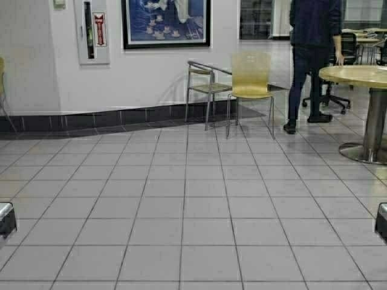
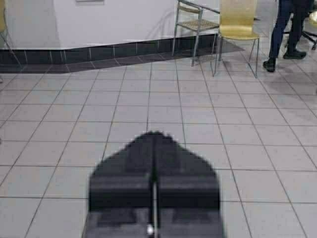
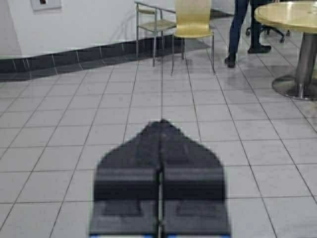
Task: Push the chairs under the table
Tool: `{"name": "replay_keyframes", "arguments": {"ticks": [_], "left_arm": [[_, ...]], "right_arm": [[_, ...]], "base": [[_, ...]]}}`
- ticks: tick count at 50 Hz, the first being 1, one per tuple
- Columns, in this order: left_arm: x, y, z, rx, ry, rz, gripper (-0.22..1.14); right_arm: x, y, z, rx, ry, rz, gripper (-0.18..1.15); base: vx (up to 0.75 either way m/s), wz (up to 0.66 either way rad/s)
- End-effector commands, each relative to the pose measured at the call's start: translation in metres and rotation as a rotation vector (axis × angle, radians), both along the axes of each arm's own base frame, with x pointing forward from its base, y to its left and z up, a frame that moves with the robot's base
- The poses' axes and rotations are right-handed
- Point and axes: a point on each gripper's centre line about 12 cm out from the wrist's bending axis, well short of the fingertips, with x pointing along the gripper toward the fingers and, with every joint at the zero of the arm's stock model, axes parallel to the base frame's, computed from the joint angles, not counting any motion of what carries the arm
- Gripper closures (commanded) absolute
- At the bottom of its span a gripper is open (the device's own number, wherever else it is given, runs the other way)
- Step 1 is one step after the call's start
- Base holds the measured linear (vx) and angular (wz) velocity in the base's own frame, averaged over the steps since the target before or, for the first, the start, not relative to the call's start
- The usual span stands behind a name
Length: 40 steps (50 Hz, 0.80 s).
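Person (image 1: 311,57) standing beside round pedestal table (image 1: 357,75); framed picture (image 1: 166,23) on wall; metal-frame armchair (image 1: 202,87) below.

Wall cabinet (image 1: 92,30), far left: narrow red vertical label (image 1: 100,29) on the door, white lettering too small to read.
Framed picture (image 1: 167,22), far wall, right of cabinet: blue print, no legible text.
Small wall plate (image 1: 59,3), far left, top edge: no legible text.
Elsewhere: no readable words, brands or numbers.
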Motion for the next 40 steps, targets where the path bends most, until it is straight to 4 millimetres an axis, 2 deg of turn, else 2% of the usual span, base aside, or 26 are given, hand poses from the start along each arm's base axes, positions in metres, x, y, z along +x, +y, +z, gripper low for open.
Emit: {"name": "replay_keyframes", "arguments": {"ticks": [1,19,40], "left_arm": [[-0.002,0.0,0.002,-0.009,-0.011,-0.002,0.89],[-0.009,0.0,0.012,-0.018,-0.057,-0.002,0.89],[-0.008,0.0,0.008,-0.014,-0.043,-0.001,0.89]], "right_arm": [[0.002,0.001,0.009,-0.001,-0.02,0.003,0.93],[0.002,0.001,0.019,0.0,-0.048,0.004,0.93],[0.002,0.001,0.018,0.003,-0.046,0.004,0.93]], "base": [[0.14,0.0],[0.18,-0.01],[0.28,0.05]]}}
